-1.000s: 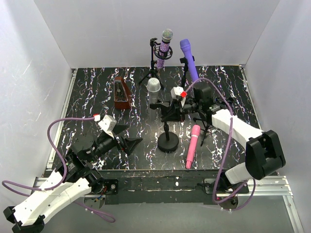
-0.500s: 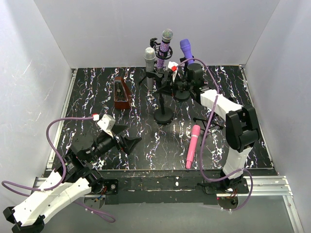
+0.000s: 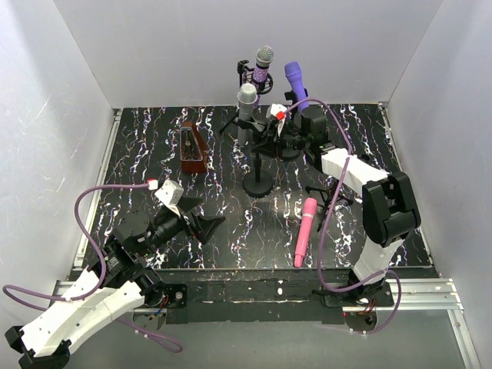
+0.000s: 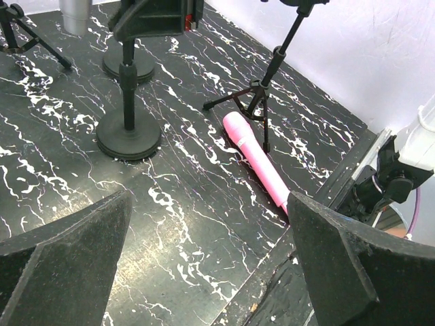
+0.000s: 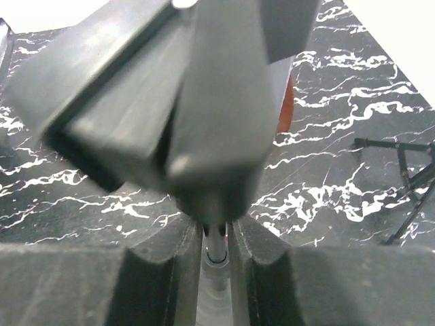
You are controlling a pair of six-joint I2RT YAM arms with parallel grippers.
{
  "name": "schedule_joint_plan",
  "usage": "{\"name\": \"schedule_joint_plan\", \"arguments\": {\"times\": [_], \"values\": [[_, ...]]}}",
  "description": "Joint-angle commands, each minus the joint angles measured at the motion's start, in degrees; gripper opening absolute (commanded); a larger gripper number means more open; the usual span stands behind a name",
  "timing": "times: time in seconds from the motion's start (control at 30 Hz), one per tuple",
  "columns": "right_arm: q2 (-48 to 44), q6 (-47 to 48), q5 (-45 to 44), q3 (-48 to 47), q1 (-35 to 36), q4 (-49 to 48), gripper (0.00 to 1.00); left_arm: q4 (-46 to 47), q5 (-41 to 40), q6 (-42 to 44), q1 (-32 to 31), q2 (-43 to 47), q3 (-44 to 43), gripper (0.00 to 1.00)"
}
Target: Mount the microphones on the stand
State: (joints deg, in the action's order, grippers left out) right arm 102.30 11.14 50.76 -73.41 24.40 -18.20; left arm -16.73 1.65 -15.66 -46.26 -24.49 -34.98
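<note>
The silver-grey microphone (image 3: 246,101) sits in the clip of a round-base stand (image 3: 258,187). My right gripper (image 3: 265,135) is shut on that stand's pole (image 5: 216,250) just under the clip. The glittery purple microphone (image 3: 264,64) and the violet microphone (image 3: 294,80) stand in holders at the back. The pink microphone (image 3: 305,231) lies flat on the mat at the front right and also shows in the left wrist view (image 4: 258,163). My left gripper (image 3: 204,225) is open and empty, well above the mat's front left (image 4: 211,265).
An empty tripod stand (image 3: 326,192) is beside the pink microphone and appears in the left wrist view (image 4: 262,95). A dark red wedge-shaped box (image 3: 191,147) stands at the middle left. White walls enclose the black marbled mat (image 3: 146,154).
My right gripper carried the round-base stand with the silver-grey microphone from the mat's centre toward the back, then brought it more upright. The left arm has not moved.
</note>
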Motion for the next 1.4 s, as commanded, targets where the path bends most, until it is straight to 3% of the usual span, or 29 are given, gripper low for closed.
{"name": "schedule_joint_plan", "arguments": {"times": [0.0,0.3,0.53,0.83,1.13,1.37], "values": [[-3.8,-0.2,0.3,2.4,-0.2,0.8,0.3,1.0,-0.7,-0.1,0.0,0.6,0.4,0.98],[-11.0,2.7,-2.2,4.9,-1.6,10.4,0.61,-4.0,-0.9,-0.9,-0.1,3.1,-1.1,0.98],[-18.6,10.9,-2.4,6.4,-2.2,26.6,0.83,-6.6,-0.8,-2.3,0.0,2.6,-2.2,0.98],[-28.5,24.6,-2.9,3.9,-2.2,52.9,0.87,-8.1,-4.2,-3.1,0.0,1.9,-3.8,0.98],[-39.9,41.3,5.3,-0.5,-4.4,80.8,0.89,-7.0,-4.6,-4.5,-0.1,1.7,-2.5,0.98],[-46.5,39.0,11.3,0.6,-13.8,83.2,0.9,-3.9,-4.0,-7.2,-0.1,-0.5,-0.6,0.98]]}}
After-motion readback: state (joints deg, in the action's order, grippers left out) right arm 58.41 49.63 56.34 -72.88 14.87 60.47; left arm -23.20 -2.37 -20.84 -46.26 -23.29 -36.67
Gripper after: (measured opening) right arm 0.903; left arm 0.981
